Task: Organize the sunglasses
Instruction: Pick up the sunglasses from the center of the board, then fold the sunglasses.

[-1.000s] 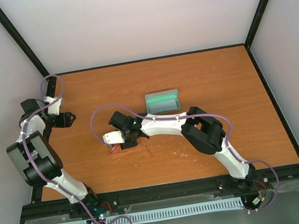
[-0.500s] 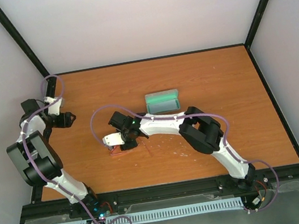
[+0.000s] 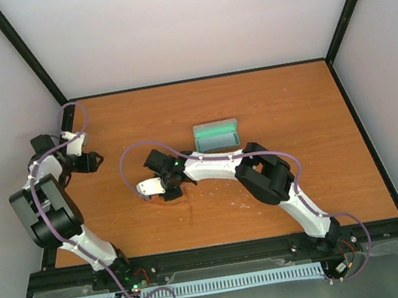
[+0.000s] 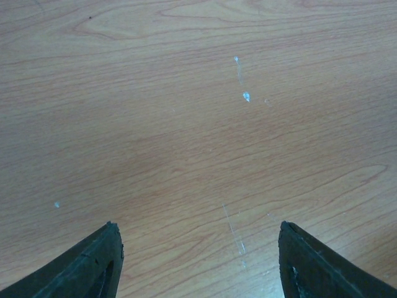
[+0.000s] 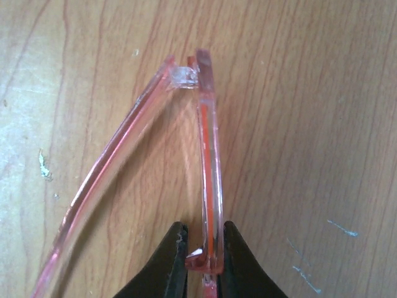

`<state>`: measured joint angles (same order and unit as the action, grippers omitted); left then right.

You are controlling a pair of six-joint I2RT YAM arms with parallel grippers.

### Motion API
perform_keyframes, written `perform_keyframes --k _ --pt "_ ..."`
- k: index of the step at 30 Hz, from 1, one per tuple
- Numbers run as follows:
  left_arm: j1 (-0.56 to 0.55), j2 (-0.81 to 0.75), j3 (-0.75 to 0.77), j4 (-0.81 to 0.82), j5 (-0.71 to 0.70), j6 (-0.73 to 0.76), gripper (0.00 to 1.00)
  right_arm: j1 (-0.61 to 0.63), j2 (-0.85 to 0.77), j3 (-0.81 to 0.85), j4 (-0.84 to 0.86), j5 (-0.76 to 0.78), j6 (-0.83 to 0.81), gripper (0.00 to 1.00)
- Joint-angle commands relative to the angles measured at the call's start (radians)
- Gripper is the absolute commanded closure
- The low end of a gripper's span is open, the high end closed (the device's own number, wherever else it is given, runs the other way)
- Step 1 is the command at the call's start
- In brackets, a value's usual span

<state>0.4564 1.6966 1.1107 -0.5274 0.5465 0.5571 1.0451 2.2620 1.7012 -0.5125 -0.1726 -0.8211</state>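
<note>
Orange-brown wood covers the whole desk [image 3: 303, 177], with pale walls and black corner posts around it; at my right gripper [image 5: 205, 251] the two dark fingers [image 5: 172, 264] are pressed in on one slim bar of the sunglasses [image 5: 208, 155], pinching it near its end; that translucent pink bar runs straight away from the fingertips to a clear hinge, and from there a second bar splays back toward the lower left of the wrist view; I cannot tell whether the frame touches the wood or sits just above it. From overhead, this gripper [image 3: 146, 191] sits left of the desk's centre, about midway between near and far edges, and the right arm reaches to it from the near right corner; the grey case [image 3: 217, 135], open with its green lining showing, lies nearby toward the far edge, apart from the gripper. My left gripper [image 4: 198, 261] has its fingers spread wide over bare, scratched wood with nothing between them; overhead it [image 3: 94, 160] sits by the left edge.
</note>
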Motion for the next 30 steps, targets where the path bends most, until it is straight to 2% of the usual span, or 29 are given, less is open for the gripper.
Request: perform_keyframes --k 1,3,8,15,17,18,19,21,25,28,30 --pt "0.003 -0.026 0.001 0.015 0.033 0.025 0.32 0.000 0.015 0.022 -0.013 0.007 0.000 0.94" --pt "0.004 -0.026 0.008 0.012 0.046 0.022 0.33 0.000 0.005 0.021 -0.019 0.023 0.003 0.97" --pt "-0.003 -0.049 0.031 -0.013 0.127 0.023 0.39 -0.013 -0.037 0.040 -0.026 0.039 0.079 0.97" --pt "-0.109 -0.179 0.041 -0.021 0.223 0.046 0.49 -0.137 -0.090 0.218 -0.116 -0.141 0.397 0.97" --pt "-0.135 -0.217 0.052 -0.016 0.273 0.022 0.62 -0.185 -0.129 0.215 -0.108 -0.193 0.512 0.97" --pt "-0.140 -0.232 0.062 -0.019 0.315 -0.005 0.75 -0.216 -0.149 0.209 -0.113 -0.231 0.568 0.97" --pt "-0.147 -0.246 0.070 -0.023 0.357 -0.016 0.82 -0.247 -0.169 0.200 -0.117 -0.281 0.629 0.97" --pt "-0.180 -0.277 0.085 -0.036 0.407 -0.039 0.90 -0.312 -0.208 0.158 -0.119 -0.393 0.747 0.97" --pt "-0.294 -0.380 0.064 0.029 0.423 -0.086 0.91 -0.422 -0.268 0.053 -0.120 -0.604 0.909 0.97" --pt "-0.384 -0.418 0.054 0.104 0.457 -0.163 0.89 -0.481 -0.287 -0.030 -0.067 -0.712 1.043 0.97" --pt "-0.446 -0.411 0.065 0.141 0.463 -0.196 0.88 -0.490 -0.299 -0.062 -0.029 -0.741 1.073 0.97"
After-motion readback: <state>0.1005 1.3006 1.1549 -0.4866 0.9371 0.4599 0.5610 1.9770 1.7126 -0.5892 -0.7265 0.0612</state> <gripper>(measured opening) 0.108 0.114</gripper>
